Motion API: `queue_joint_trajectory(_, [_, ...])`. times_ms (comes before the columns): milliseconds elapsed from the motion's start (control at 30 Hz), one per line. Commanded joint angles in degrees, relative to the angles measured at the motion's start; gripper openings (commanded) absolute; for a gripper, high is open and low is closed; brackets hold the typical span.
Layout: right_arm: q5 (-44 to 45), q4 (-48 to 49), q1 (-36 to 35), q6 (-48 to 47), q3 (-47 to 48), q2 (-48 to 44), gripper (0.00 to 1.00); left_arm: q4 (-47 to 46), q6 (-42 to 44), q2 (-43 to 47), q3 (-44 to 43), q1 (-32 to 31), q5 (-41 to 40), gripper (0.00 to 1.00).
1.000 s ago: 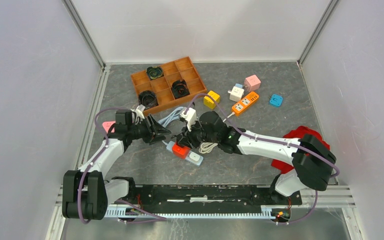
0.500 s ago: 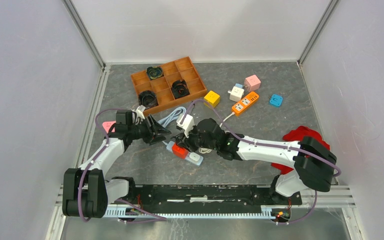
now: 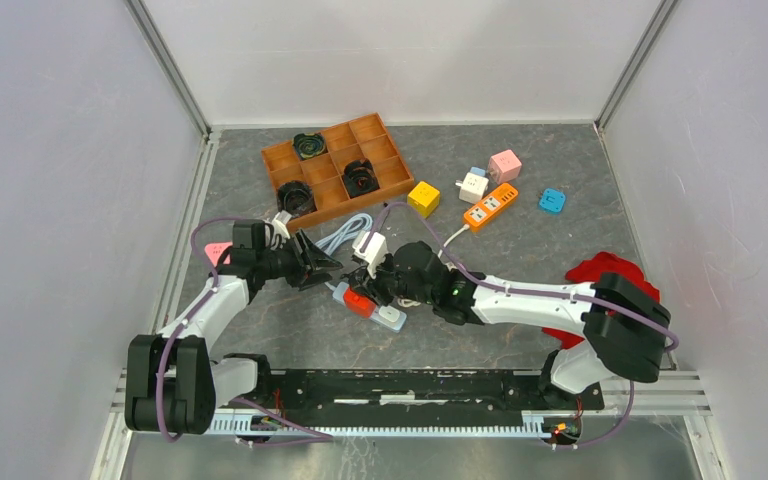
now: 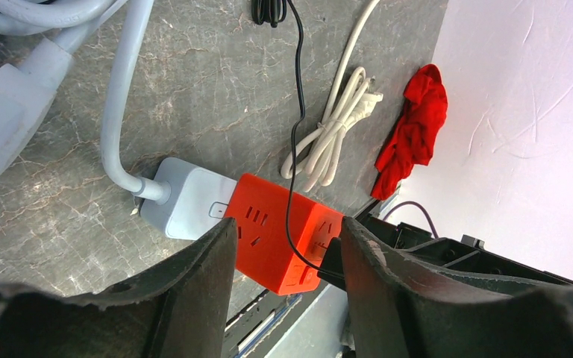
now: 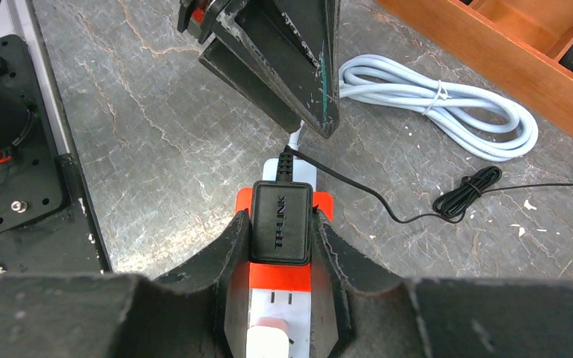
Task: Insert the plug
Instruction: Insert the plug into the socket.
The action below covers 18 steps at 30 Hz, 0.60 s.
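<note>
My right gripper [image 5: 281,216] is shut on a black TP-LINK plug [image 5: 281,224]. It holds the plug against the top of the red section [image 5: 280,272] of a power strip lying on the table [image 3: 362,302]. The prongs are hidden. A white socket section with a pale button [image 5: 272,339] lies between my fingers below the plug. My left gripper [image 4: 287,227] is open, its tips just beyond the strip's light-blue end [image 4: 183,198]. In the left wrist view the plug [image 4: 330,262] shows as a black edge on the red block [image 4: 268,250]. In the top view the left gripper [image 3: 315,268] faces the right one [image 3: 378,282].
The plug's thin black cable [image 5: 388,205] runs right to a small coil [image 5: 466,192]. A light-blue cable coil [image 5: 448,112] lies behind it. A wooden tray [image 3: 335,165], yellow cube [image 3: 422,197], orange strip [image 3: 490,205], white cable bundle [image 4: 336,130] and red cloth [image 3: 600,275] surround the spot.
My right gripper has barely moved with the plug, staying at the strip's red section. The left arm has stayed still.
</note>
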<state>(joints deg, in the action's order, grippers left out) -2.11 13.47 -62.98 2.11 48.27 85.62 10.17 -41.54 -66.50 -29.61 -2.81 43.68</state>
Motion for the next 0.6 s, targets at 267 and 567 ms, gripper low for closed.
queue_joint_trajectory(267, [0.63, -10.39, -0.53, 2.73, -10.39, 3.70, 0.00, -0.16, -0.21, -0.10, -0.62, 0.23, 1.07, 0.61])
queue_joint_trajectory(567, [1.07, -7.14, -0.53, 1.21, -13.20, 3.74, 0.00, -0.02, -0.32, -0.30, -0.69, 0.24, 0.45, 0.61])
